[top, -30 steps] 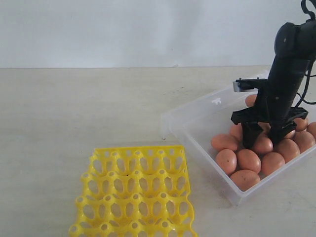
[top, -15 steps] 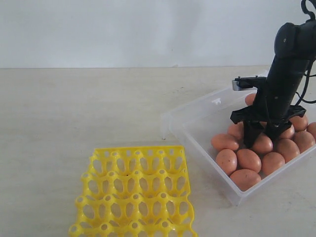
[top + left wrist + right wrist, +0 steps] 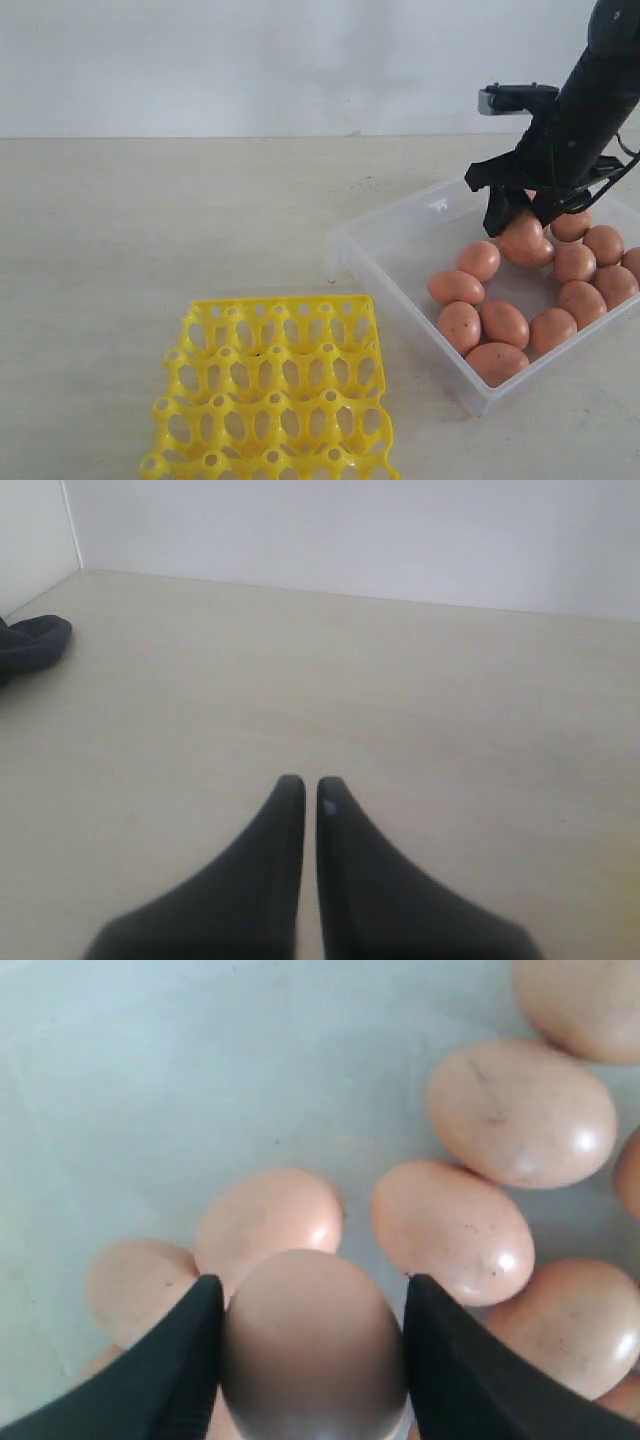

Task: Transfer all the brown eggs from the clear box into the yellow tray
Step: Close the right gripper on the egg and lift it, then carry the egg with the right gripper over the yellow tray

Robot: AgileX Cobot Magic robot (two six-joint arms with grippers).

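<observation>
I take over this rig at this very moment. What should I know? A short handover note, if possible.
Left gripper: shut, holds nothing, over the table.
Right gripper: shut on one brown egg, raised above the clear box.
Other brown eggs: lying in the clear box.
Yellow tray: on the table beside the box; every socket in view is empty.
Done: one egg picked up.
Left: set it in the tray, then move all the others.
</observation>
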